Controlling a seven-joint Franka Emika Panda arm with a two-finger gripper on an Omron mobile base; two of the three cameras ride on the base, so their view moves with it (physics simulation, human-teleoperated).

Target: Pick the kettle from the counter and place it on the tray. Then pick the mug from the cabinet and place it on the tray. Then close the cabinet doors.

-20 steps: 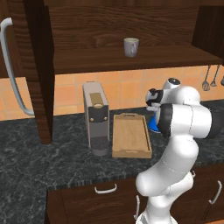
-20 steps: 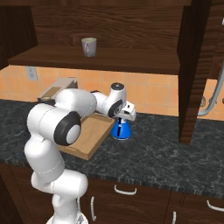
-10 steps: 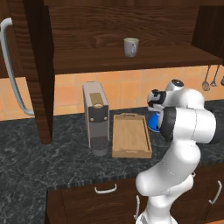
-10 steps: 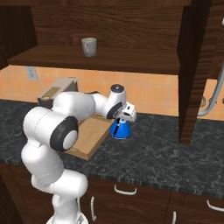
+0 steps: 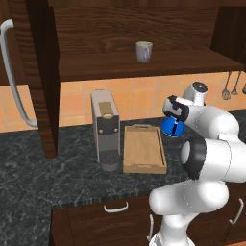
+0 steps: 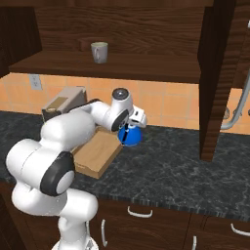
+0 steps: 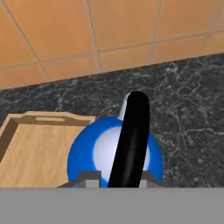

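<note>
- The kettle (image 7: 114, 151) is small, rigid, likely light and smooth-sided; take it by the arched handle (image 7: 131, 135).
- Your jaws straddle that handle and grip it.

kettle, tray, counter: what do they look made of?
Kettle: glossy blue body with a bright highlight, probably enamel or painted metal; the arched handle is smooth black, maybe plastic.
Tray: light matte wood, grain lines visible.
Counter: dark speckled, veined stone, granite-like. All rendered, so materials are only a guess.

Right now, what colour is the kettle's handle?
Black, on the blue kettle; clearest in the hand view.
</note>
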